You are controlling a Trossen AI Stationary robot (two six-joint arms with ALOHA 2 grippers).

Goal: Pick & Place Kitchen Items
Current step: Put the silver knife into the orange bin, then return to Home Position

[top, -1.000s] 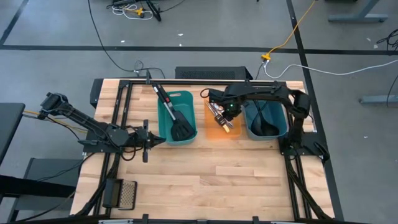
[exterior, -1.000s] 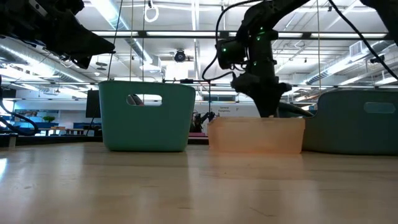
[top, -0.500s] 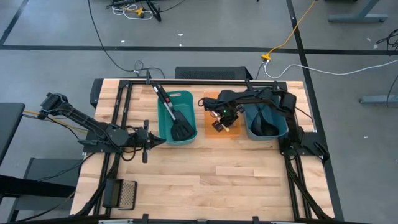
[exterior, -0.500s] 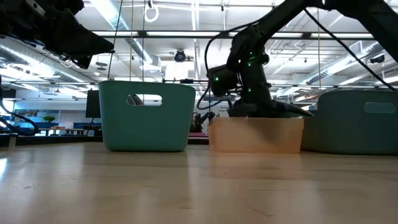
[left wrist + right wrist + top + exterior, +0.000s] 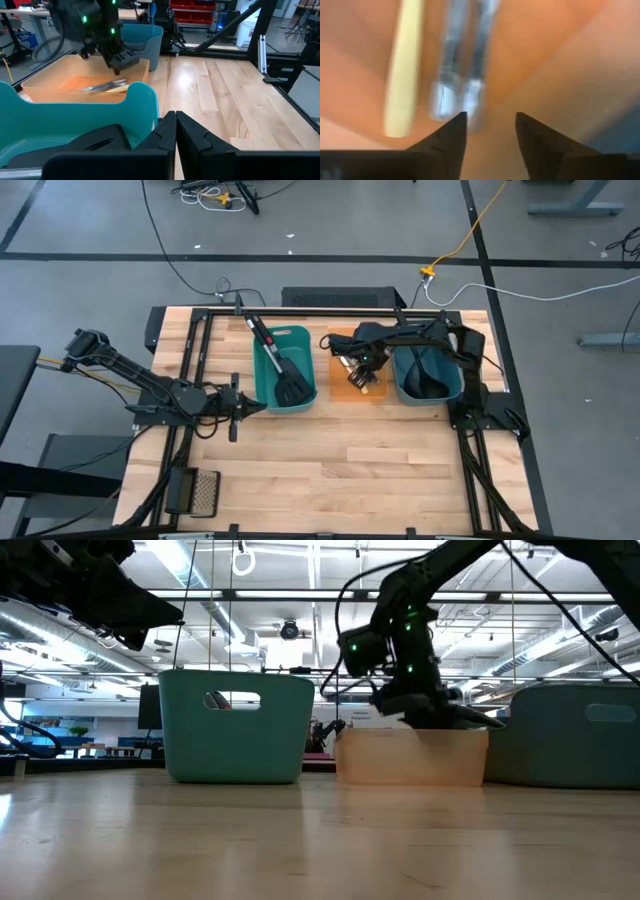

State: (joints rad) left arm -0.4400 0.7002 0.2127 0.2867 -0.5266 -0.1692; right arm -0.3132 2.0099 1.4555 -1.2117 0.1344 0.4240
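Partly open and holding nothing at the right gripper (image 5: 490, 117), low over the orange bin (image 5: 340, 394). Just ahead of the fingertips, flat on the bin floor: two silver table knives (image 5: 462, 75) side by side, touching or nearly so, ends pointing toward the gap between the jaws. Off to one side, outside the line of the jaws and roughly parallel: the small yellow-handled knife (image 5: 404, 75). Likely stiff, thin and smooth, steel that gives nothing under the pads and slides easily, light enough that slip and twist matter more than weight. Best taken across the narrow width, at mid-handle or a little toward the heavier end, to avoid a nose-down swing on lifting. Little height to bite on while lying flat, so probably a low approach with the tips almost brushing the plastic. Some risk of pinching both silver knives at once, or of nudging one against the other. Yellow handle probably plastic, thicker and less slippery, an easier hold than the blades. Pressed together and empty at the left gripper (image 5: 176, 120), waiting just beside the teal bin (image 5: 140, 100), with a black slotted spatula (image 5: 290, 385) inside that bin, beyond the closed tips. Black ladle (image 5: 428, 380) in the darker bin (image 5: 412, 396), to the side of the right jaws away from the knives: long-handled, probably bowl-heavy, better gripped nearer the bowl end
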